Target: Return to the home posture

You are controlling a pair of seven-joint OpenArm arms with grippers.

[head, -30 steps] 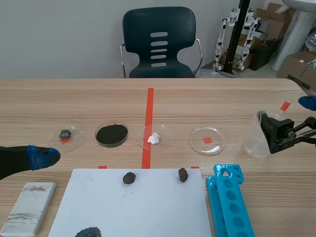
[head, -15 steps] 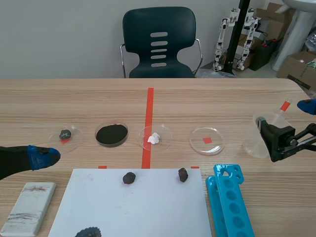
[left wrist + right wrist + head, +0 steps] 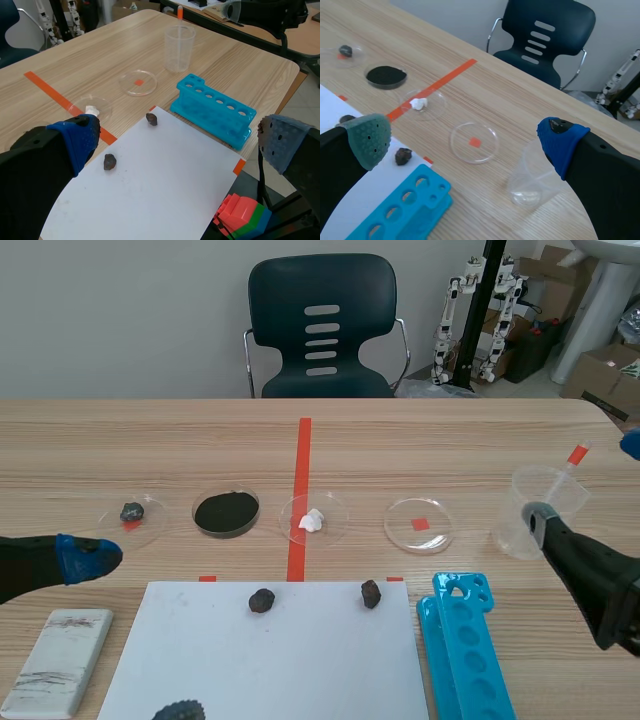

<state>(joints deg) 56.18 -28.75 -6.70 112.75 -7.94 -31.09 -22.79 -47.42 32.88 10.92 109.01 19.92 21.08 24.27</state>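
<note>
Step in hand: homing, judged nearly complete. Both hands are empty with fingers spread wide. The left hand (image 3: 180,142) hovers at the left edge of the counter (image 3: 400,440), the right hand (image 3: 465,140) at its right edge, near the beaker (image 3: 525,515). Next move: settle both arms without clipping the beaker.

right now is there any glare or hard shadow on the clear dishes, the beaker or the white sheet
Scene view: even light, small glints on the empty dish's rim, no glare on the beaker; the two rocks cast small soft shadows on the white sheet. Left wrist view: sheet bright, not washed out. Right wrist view: beaker shows faint highlights near its base.
</note>
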